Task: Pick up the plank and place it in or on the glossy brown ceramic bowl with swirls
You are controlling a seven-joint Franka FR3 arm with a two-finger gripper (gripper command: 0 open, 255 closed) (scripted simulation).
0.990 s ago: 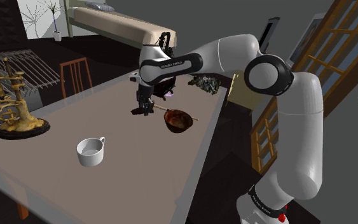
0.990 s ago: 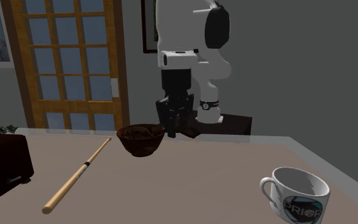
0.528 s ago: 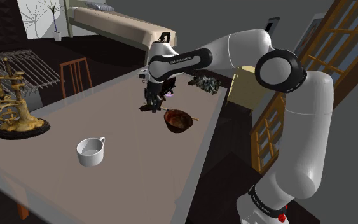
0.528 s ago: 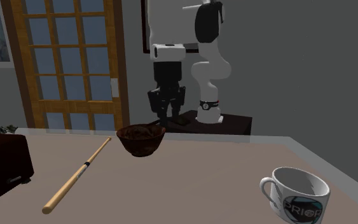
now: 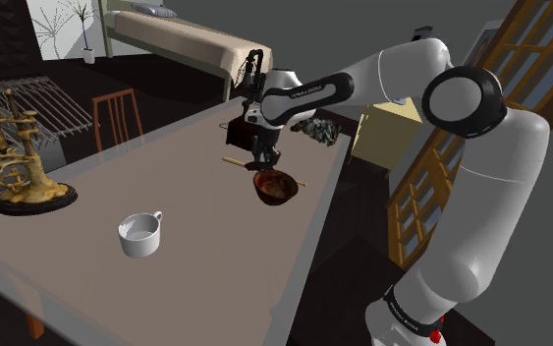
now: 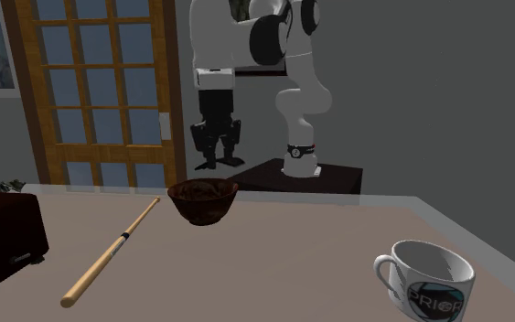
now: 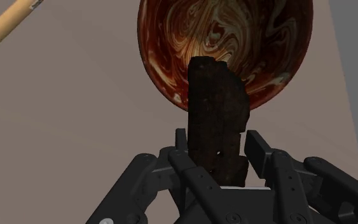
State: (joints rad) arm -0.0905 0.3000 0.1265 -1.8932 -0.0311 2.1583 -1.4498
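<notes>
The arm arches from its stand toward the shoulder view's left, its wrist bent so the gripper (image 5: 264,162) points down above the swirled brown bowl (image 7: 190,38). Its fingers clamp a dark plank (image 7: 215,108) that juts past their tips. A wooden stick (image 6: 113,249) lies beside the bowl on the bench (image 6: 273,265), and a white mug (image 6: 426,279) stands well apart.

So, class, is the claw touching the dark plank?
Touching. In the wrist view the claw clasps the plank between its fingers, with no gap on either side.
</notes>
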